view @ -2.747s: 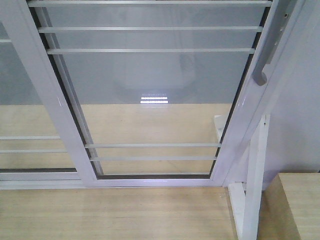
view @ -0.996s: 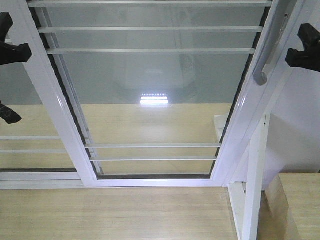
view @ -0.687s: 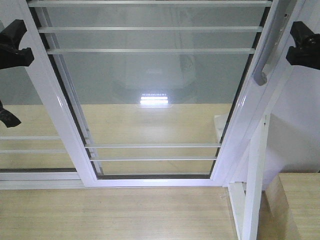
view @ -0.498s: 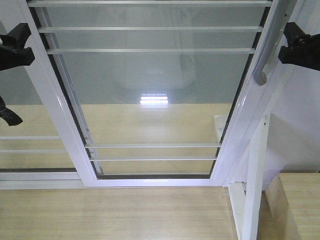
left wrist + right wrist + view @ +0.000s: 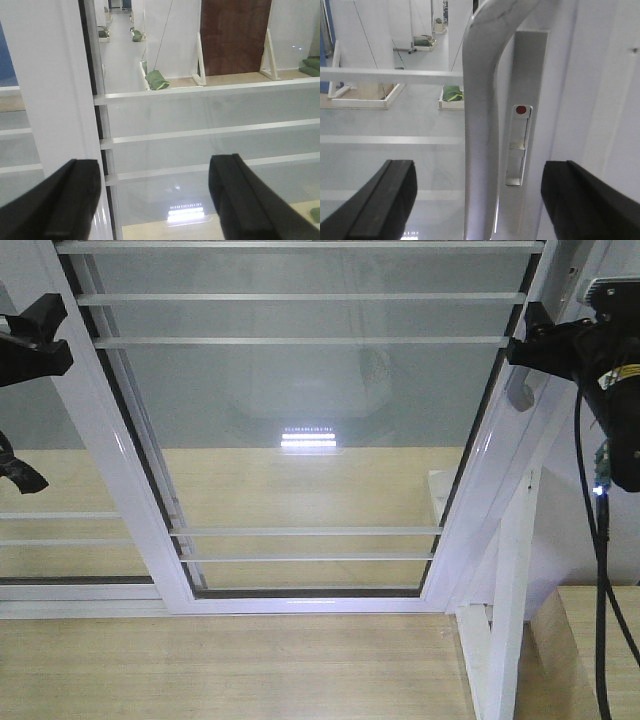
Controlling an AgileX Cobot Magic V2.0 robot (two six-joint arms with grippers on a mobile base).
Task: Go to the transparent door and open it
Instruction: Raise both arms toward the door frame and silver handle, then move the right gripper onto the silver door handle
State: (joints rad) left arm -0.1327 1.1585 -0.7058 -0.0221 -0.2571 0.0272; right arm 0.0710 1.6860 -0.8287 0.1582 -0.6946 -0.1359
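The transparent door (image 5: 300,400) fills the front view, shut, with white bars and a white frame. Its curved silver-grey handle (image 5: 520,390) is on the right stile. My right gripper (image 5: 532,348) is open at the handle's lower part. In the right wrist view the handle (image 5: 480,125) stands between the black fingers (image 5: 385,200), untouched, with the right gripper (image 5: 480,200) open around it. My left gripper (image 5: 20,405) is open and empty at the left edge, in front of the door's left stile (image 5: 55,85). In the left wrist view the left gripper (image 5: 155,200) faces the glass (image 5: 200,150).
A latch slot with a red dot (image 5: 521,109) sits beside the handle. A second glass panel without a handle (image 5: 50,540) is on the left. A white post (image 5: 505,620) and a wooden box (image 5: 600,650) stand at lower right. A black cable (image 5: 600,590) hangs from the right arm.
Both grippers came into view from the sides. My right gripper has moved left to the handle, and its arm now shows. The left gripper has hardly moved lately. The door has not moved.
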